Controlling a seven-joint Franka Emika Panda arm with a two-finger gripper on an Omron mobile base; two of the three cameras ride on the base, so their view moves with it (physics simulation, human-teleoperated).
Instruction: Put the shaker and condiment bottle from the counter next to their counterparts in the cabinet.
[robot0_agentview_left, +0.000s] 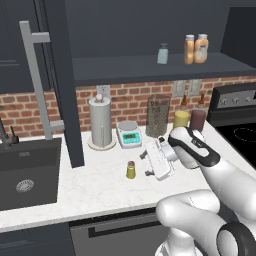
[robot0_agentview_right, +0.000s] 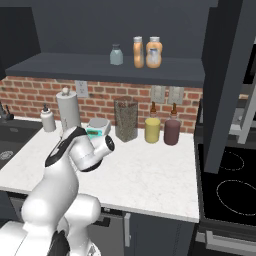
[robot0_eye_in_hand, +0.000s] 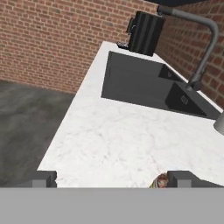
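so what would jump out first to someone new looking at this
Probably the white arm bent low over the marble counter, its gripper open beside the small yellow-green shaker. Next, the cabinet shelf above, with a pale blue shaker and two orange bottles.

Glossy white rounded arm (robot0_agentview_left: 200, 210), dark joint bands

The white arm bends forward from the base, its hand turned sideways toward the left. The gripper (robot0_agentview_left: 148, 164) hangs low, its two fingers (robot0_agentview_left: 146, 155) spread apart, holding nothing.
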